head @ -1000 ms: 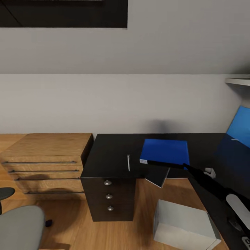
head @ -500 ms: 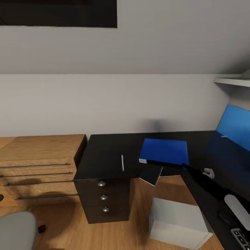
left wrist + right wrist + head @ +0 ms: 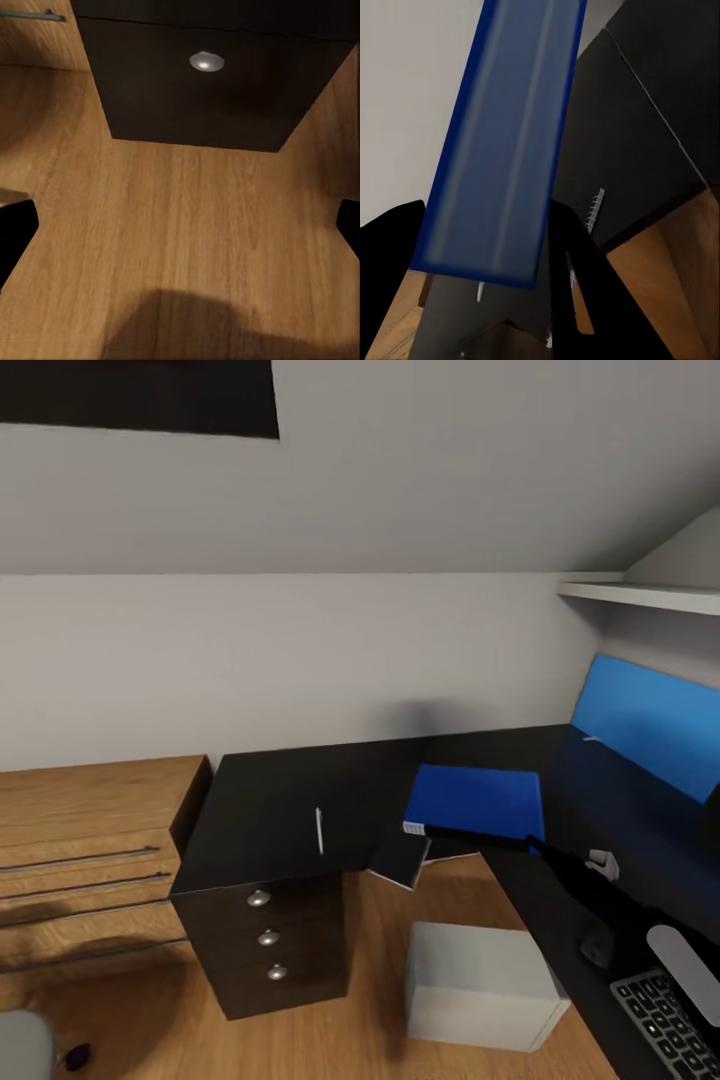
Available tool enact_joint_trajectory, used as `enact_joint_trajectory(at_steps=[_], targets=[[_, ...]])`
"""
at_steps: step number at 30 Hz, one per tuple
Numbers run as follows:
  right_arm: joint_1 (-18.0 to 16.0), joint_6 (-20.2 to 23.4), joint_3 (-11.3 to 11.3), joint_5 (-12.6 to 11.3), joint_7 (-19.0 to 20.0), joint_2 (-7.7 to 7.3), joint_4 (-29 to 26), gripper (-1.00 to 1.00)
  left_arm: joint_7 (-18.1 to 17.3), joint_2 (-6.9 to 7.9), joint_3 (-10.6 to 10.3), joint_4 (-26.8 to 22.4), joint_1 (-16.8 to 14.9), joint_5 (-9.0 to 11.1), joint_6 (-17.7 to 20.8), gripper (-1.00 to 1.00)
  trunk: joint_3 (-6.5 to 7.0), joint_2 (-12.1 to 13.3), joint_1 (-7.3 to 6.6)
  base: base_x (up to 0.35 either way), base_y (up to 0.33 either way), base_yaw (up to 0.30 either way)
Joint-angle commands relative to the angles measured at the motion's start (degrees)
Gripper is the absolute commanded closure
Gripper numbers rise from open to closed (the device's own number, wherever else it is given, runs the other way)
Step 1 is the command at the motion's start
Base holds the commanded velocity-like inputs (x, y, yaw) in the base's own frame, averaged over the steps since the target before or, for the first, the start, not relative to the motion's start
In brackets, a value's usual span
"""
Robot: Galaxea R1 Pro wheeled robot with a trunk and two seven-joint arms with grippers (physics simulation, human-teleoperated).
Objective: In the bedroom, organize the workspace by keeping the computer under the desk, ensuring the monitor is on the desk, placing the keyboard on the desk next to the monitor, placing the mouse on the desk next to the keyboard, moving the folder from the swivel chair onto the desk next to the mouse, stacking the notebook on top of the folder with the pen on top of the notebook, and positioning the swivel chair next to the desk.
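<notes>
Notebook [image 3: 401, 857] still in place, overhanging the desk [image 3: 270, 810] edge; camera swung rightward. Folder pinched between the right gripper [image 3: 487, 247] fingers, held over the desk. Left gripper [image 3: 180, 225] spread wide, empty, over floor.

Head view: even, soft, dim-ish light, no glare. Faint grey smudge of shadow on wall [image 3: 420, 715] above my worktop [image 3: 290, 810]. Render slightly soft, edges fuzzy. Left wrist view: broad dark shadow across wooden floor [image 3: 180, 225] near my fingers [image 3: 15, 232], blurred border. Right wrist view: folder [image 3: 502, 142] smeared, out of focus, streaky sheen along its length.
</notes>
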Motion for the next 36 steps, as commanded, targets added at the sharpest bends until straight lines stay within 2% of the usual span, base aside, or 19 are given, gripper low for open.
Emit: enact_joint_trajectory(at_steps=[1,6,14,22,28,36], targets=[[-0.06,0.47,-0.02,-0.58,0.05,0.00,0.03,1.00,0.63,0.12,-0.03,-0.09,-0.02,-0.67,-0.11,-1.00,-0.06,-0.04,0.00,0.054,0.000,-0.269],[-0.06,0.55,-0.08,-0.58,0.32,-0.08,0.06,1.00,0.59,1.12,-0.13,-0.09,-0.02,-0.60,-0.49,-1.00,-0.06,-0.04,0.00,0.123,0.000,-0.152],[-0.06,0.70,-0.08,-0.67,0.35,-0.04,0.15,1.00,0.59,1.50,-0.14,-0.09,-0.02,-0.66,-0.47,-1.00,-0.01,-0.04,0.00,0.015,0.000,-0.029],[-0.06,0.72,-0.02,-0.73,0.35,0.01,1.54,1.00,0.51,1.55,-0.14,-0.10,-0.01,-0.81,-0.19,-1.00,0.21,-0.04,0.00,0.000,0.000,-0.204],[-0.06,1.16,-0.16,-1.13,1.05,-0.07,3.36,1.00,0.50,1.55,-0.14,-0.10,0.00,-0.84,-0.13,-1.00,0.23,-0.04,0.00,0.000,0.000,-0.033],[-0.06,1.20,-0.09,-1.36,3.89,0.05,5.09,1.00,0.50,1.54,-0.14,-0.10,-0.02,-0.84,-0.12,-1.00,0.23,-0.04,0.00,0.000,0.000,-0.001]])
